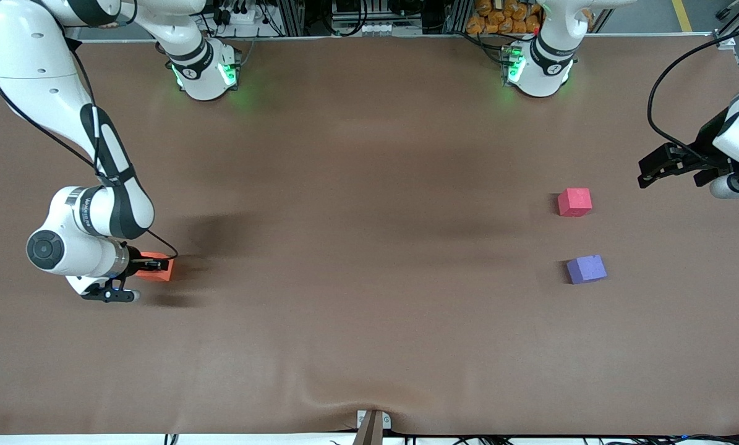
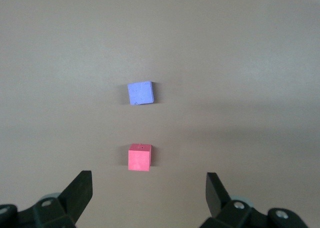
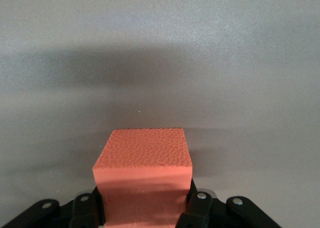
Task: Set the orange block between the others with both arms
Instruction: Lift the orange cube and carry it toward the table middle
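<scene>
Right gripper (image 1: 154, 265), at the front view's 9 o'clock, clamps the orange block (image 1: 159, 267) for carrying. Left gripper (image 1: 653, 168), at 3 o'clock, waits wide open over the table near the pinkish-red cube (image 1: 574, 202) and purple-blue cube (image 1: 586, 269), whose gap is the target.

Orange block (image 3: 143, 175) clamped in right gripper (image 3: 145, 208), on brown table (image 3: 160, 62)

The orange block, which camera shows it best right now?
The right wrist view: the orange block fills the foreground, clamped by the right gripper. The front view shows only a corner past that gripper; the left wrist view misses it.
</scene>
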